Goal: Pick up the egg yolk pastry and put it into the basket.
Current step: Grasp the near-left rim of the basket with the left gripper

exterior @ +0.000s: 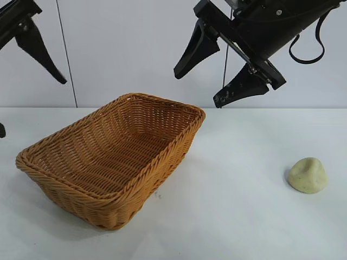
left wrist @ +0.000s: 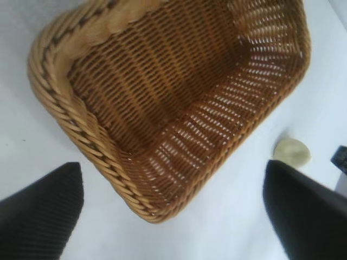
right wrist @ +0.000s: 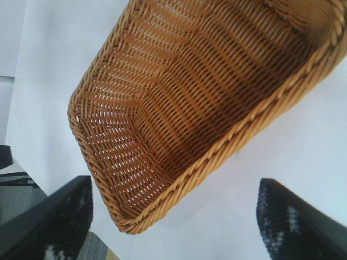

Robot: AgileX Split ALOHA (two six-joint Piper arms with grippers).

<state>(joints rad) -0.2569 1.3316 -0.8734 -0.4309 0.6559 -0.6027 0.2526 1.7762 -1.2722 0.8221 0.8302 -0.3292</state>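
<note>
The egg yolk pastry (exterior: 308, 174), a small pale yellowish lump, lies on the white table at the right, well apart from the basket; it also shows small in the left wrist view (left wrist: 291, 151). The orange-brown wicker basket (exterior: 70, 179) stands empty left of centre and fills both wrist views (left wrist: 49, 86) (right wrist: 244, 130). My right gripper (exterior: 198, 86) is open and empty, held high above the table behind the basket's far right corner. My left gripper (exterior: 57, 81) is raised at the top left, open and empty.
The white table (exterior: 233, 216) runs to a pale back wall. In the right wrist view the table's edge and grey floor (right wrist: 100, 246) show beyond the basket's end.
</note>
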